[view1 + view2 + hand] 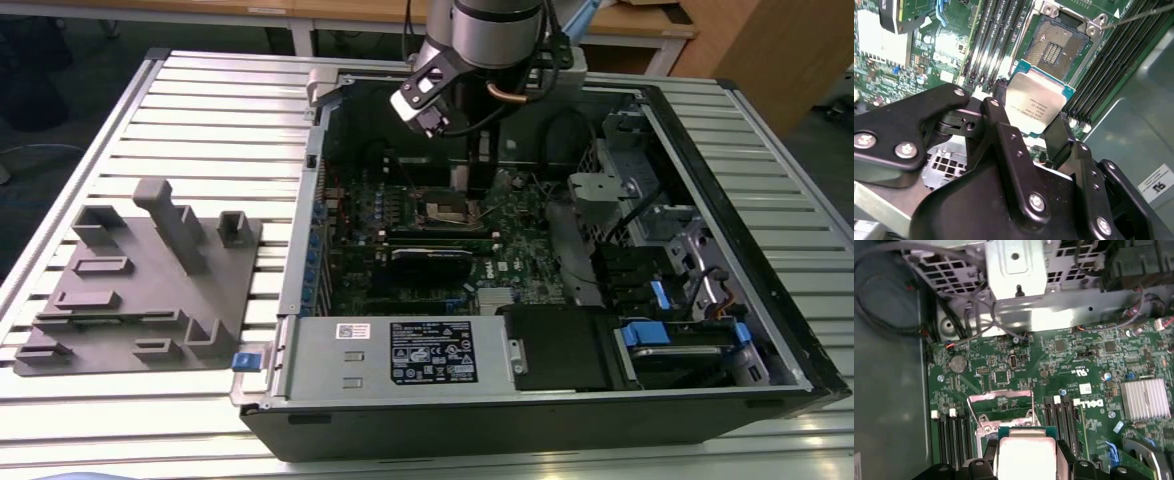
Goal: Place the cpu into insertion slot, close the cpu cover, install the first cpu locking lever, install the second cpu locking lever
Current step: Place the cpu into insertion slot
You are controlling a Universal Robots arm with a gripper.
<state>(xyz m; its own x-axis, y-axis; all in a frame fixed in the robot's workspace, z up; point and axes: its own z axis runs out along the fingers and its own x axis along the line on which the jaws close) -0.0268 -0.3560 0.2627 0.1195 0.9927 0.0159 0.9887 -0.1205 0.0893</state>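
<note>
My gripper (1029, 122) is shut on the cpu (1036, 105), a pale silver square chip with a teal edge, held by two opposite sides between black fingers (999, 115). The chip hangs just above and beside the insertion slot (1055, 46), whose dark pin field lies uncovered inside its silvery rim. In the first wrist view the cpu (1026, 456) sits between the fingers, and the cpu cover (1000, 395) stands raised behind it. A thin wire locking lever (1139, 16) sticks up past the slot's corner. In the exterior view the gripper (465, 175) reaches into the case above the slot (449, 210).
Long black memory slots (999, 40) flank the socket on both sides. A finned heatsink (1144, 399) and a black card (430, 262) sit on the green motherboard. The case walls, power supply (400, 350) and drive cage (627, 190) hem the arm in. A grey fixture plate (147, 280) lies at the exterior view's left.
</note>
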